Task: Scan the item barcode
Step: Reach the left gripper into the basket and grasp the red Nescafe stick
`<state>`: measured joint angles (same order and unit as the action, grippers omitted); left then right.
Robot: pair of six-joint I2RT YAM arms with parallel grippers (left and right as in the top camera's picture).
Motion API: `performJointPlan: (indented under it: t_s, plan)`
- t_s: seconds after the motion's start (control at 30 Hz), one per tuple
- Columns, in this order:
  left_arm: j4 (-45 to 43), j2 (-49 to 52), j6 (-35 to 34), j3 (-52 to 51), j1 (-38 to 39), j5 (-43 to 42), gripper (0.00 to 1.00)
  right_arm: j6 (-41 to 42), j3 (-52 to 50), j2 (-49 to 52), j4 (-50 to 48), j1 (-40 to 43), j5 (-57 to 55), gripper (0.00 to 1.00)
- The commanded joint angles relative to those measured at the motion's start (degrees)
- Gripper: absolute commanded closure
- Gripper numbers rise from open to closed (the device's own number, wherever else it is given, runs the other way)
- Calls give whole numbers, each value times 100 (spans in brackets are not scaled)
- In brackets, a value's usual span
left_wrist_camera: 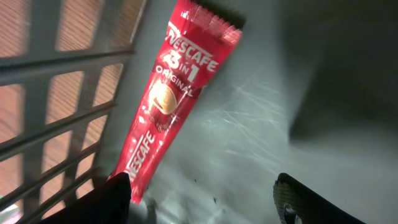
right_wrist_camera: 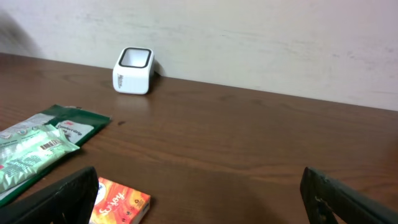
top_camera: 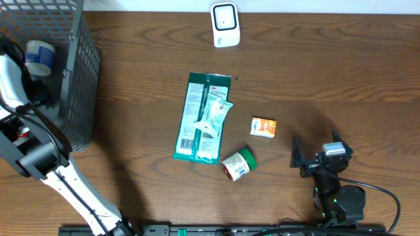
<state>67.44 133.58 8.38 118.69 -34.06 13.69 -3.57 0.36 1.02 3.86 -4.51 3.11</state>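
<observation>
My left gripper (left_wrist_camera: 202,196) hangs released inside the basket (left_wrist_camera: 56,68), the red coffee sachet (left_wrist_camera: 177,93) lying just ahead, its near end beside one finger; light, limp and slippery, I'd pinch across its flat middle.

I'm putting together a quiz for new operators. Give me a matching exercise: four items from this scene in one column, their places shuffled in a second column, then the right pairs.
Things
1. white scanner
2. red Nescafe sachet
3. orange box
4. green-lidded jar

Places
A. on its side at the green packet's near corner
B. inside the grey basket
C. alone at the table's far edge
D. flat on open table, right of the packet in the overhead view

Pairs: 1-C, 2-B, 3-D, 4-A
</observation>
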Motion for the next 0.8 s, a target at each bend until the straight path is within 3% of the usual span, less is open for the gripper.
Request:
performJointPlan:
  t_s: [0.0,0.77]
  plan:
    - [-48,138,127,-68,-192,50,25,28,-4,-24,22,46,-7,1]
    - [-673,472,258,-769,-857,-1318,16,28,-4,-24,22,46,-7,1]
